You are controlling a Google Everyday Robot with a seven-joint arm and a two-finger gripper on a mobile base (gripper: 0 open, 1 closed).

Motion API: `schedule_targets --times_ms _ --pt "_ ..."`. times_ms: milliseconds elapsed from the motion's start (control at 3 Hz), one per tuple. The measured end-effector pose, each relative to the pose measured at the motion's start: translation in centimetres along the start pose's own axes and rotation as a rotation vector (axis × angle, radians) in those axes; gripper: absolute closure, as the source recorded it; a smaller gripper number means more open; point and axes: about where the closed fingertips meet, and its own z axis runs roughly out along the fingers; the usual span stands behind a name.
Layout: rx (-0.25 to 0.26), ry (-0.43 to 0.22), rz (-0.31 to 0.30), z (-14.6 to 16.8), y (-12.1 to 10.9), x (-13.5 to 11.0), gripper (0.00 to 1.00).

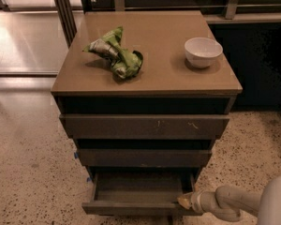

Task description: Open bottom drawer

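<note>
looking from the camera view, the bottom drawer (131, 207) sits lowest in the stack, under the mid-width drawer (143, 157) and the scratched top drawer (145, 125). it stands part way out, so its shallow box shows open from above and looks bare inside. the gripper (186, 201) is at the right end of that drawer's front edge, touching or just beside its top lip, with the pale arm (234, 201) coming from the lower right. whether it is clamped on the lip or merely hooked against it i cannot tell. on the bench (159, 78) above lie a crumpled green snack bag (116, 54) and a white bowl (203, 51), well apart from each other

judging how it will handle: the drawer looks like a rigid, light panel box that slides straight out with little load in it. the front is flat and handleless, so the only purchase is the top lip of the front or the inner face behind it. holding near one end may skew the box in its runners, so a straight, level pull toward the camera seems wise
</note>
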Motion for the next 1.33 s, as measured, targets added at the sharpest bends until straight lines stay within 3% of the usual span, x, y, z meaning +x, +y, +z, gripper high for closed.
schedule_targets --times_ms 1000,1333 --pt "0.013 -0.012 0.042 -1.13 0.85 0.86 1.0" --pt "0.013 -0.012 0.042 -1.13 0.85 0.86 0.81"
